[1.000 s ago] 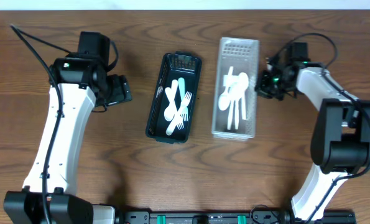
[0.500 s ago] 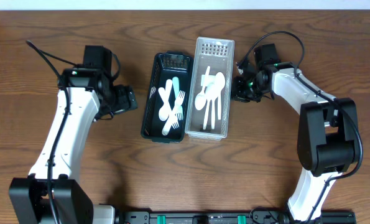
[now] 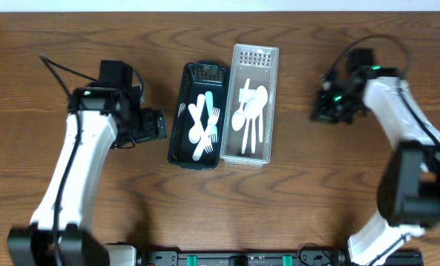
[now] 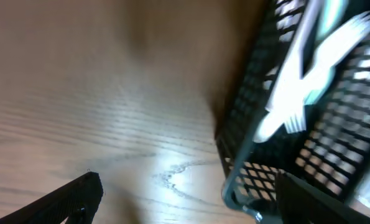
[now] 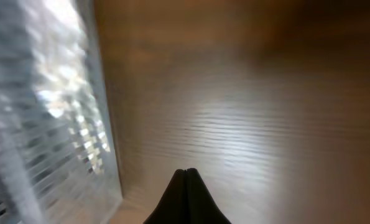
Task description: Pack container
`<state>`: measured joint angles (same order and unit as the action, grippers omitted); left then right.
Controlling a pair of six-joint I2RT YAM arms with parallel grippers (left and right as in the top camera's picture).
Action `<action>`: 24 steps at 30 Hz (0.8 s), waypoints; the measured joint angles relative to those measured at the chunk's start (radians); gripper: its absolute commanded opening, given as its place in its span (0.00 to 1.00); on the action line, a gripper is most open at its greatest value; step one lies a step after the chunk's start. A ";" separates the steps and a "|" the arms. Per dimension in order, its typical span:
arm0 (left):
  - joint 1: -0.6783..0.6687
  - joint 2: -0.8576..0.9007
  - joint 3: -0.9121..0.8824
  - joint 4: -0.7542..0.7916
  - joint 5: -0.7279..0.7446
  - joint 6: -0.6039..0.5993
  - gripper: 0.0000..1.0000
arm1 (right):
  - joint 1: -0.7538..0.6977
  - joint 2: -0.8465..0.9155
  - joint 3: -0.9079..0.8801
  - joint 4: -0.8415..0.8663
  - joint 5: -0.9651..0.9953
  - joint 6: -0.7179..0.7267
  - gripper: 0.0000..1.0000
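A black mesh basket (image 3: pixel 197 114) holds white plastic forks and spoons (image 3: pixel 202 127) and one teal piece. A clear plastic container (image 3: pixel 251 103) with white spoons (image 3: pixel 251 111) stands touching its right side. My left gripper (image 3: pixel 154 125) is open at the basket's left wall. In the left wrist view the left gripper (image 4: pixel 191 205) has the basket's (image 4: pixel 284 124) near corner between its fingers. My right gripper (image 3: pixel 322 111) is shut and empty, apart from the clear container on its left. The right wrist view shows the right gripper (image 5: pixel 186 193) over bare wood, with the container (image 5: pixel 41 124) at the left.
The brown wooden table (image 3: pixel 316 192) bears only the two containers. Black cables trail from both arms near the back corners. A black rail (image 3: pixel 242 258) runs along the front edge.
The clear container slid left against the black basket, pushed by my right gripper, which has since drawn back to the right. My left gripper moved closer to the basket's left wall.
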<state>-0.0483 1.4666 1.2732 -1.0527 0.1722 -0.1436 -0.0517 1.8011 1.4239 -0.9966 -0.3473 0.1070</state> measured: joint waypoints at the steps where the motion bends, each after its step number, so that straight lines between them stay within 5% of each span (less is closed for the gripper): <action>1: 0.000 -0.046 0.013 -0.003 -0.010 0.011 0.91 | -0.006 -0.057 0.034 -0.019 0.032 -0.021 0.01; 14: 0.000 -0.655 0.064 -0.080 -0.123 0.044 0.93 | 0.000 -0.828 0.248 -0.093 0.223 -0.128 0.05; 18: 0.000 -0.731 0.064 -0.178 -0.154 0.045 0.98 | 0.000 -0.960 0.246 -0.218 0.298 -0.137 0.41; 19: 0.000 -0.744 0.064 -0.205 -0.158 0.046 0.98 | 0.000 -0.980 0.245 -0.241 0.312 -0.137 0.59; 20: 0.000 -0.753 0.064 -0.224 -0.159 0.047 0.98 | 0.000 -1.005 0.244 -0.263 0.323 -0.142 0.99; 24: 0.000 -0.767 0.064 -0.277 -0.166 0.047 0.98 | 0.000 -1.072 0.242 -0.286 0.350 -0.147 0.99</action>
<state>-0.0483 0.6994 1.3373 -1.3300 0.0067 -0.0963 -0.0517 0.7292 1.6661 -1.2831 0.0025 -0.0402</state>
